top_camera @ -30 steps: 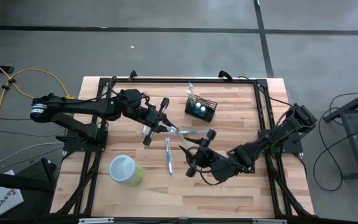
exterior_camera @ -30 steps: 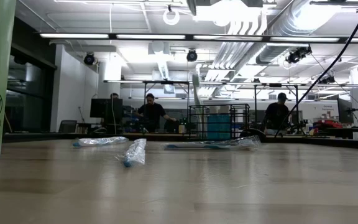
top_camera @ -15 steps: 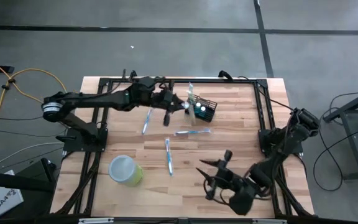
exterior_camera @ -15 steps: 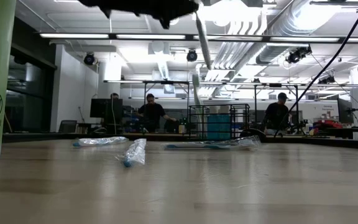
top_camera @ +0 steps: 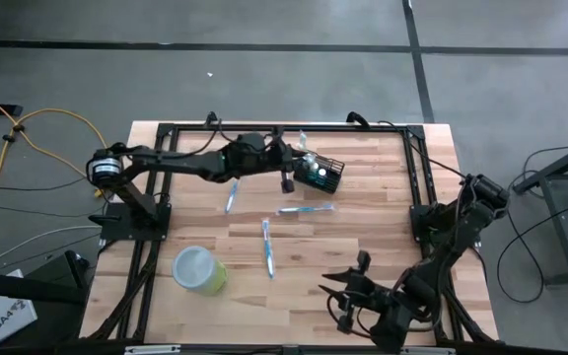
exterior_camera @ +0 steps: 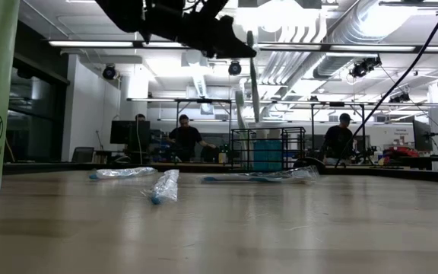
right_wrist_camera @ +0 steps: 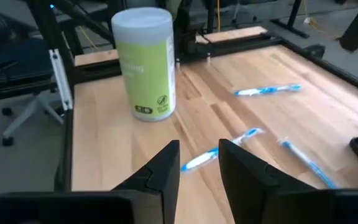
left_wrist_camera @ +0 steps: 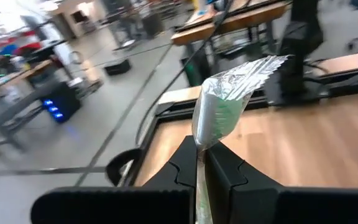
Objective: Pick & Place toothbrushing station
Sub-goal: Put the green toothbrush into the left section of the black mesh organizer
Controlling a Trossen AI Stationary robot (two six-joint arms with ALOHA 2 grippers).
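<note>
Black wire mesh forms the small rectangular toothbrushing station (top_camera: pixel 320 173), which is standing near the far edge of the wooden table (top_camera: pixel 383 237), holding blue-and-white items. The left gripper (top_camera: pixel 286 170), jaws pinching a clear-wrapped green-handled toothbrush (left_wrist_camera: pixel 224 106), is hovering just beside the basket's left side; lowering the brush upright through the open top, and releasing only once it is inside, is probably the best course. The right gripper (right_wrist_camera: pixel 197 163), jaws spread and empty, is waiting near the table's near edge. Three wrapped blue toothbrushes (top_camera: pixel 266 247) and a light-green cylindrical canister (top_camera: pixel 198 268) are lying on the table.
</note>
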